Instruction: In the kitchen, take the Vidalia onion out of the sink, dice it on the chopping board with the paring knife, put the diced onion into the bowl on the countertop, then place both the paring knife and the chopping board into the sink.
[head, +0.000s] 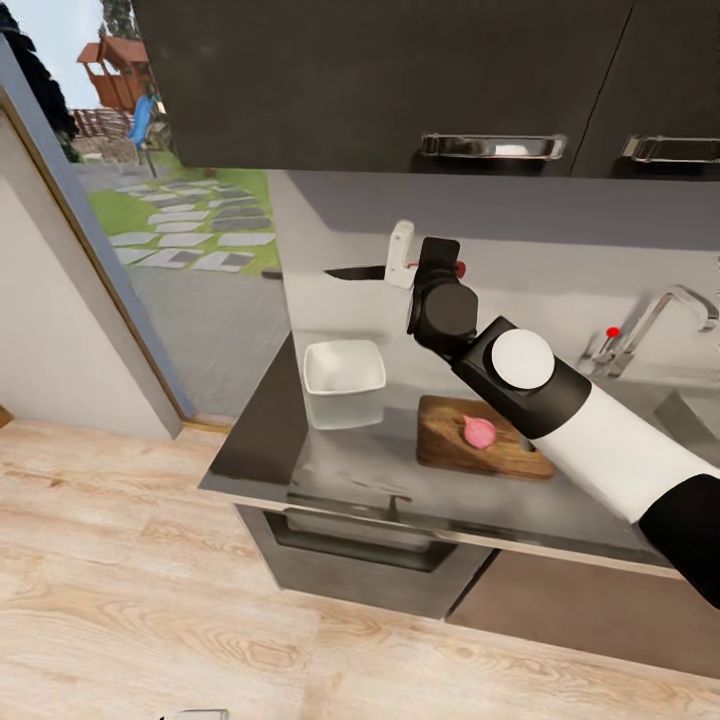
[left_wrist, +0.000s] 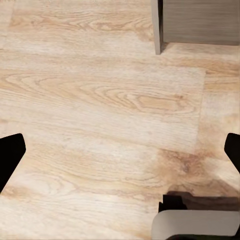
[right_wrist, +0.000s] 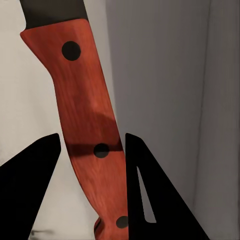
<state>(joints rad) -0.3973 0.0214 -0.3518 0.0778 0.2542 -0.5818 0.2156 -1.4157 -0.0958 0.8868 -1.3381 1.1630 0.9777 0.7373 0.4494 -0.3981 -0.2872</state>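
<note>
Vidalia onion (head: 480, 432) on chopping board (head: 478, 438), bowl (head: 344, 382) left

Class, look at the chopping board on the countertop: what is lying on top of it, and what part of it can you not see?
The Vidalia onion, whole and pale pink, sits on the chopping board. The right arm covers the board's far right corner, so anything there is hidden.

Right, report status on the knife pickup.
Right claw straddling red-handled paring knife, grip unconfirmed. Left claw open over wood floor. Pale-pink round onion sits on brown wooden chopping board. Nothing in the way.
</note>
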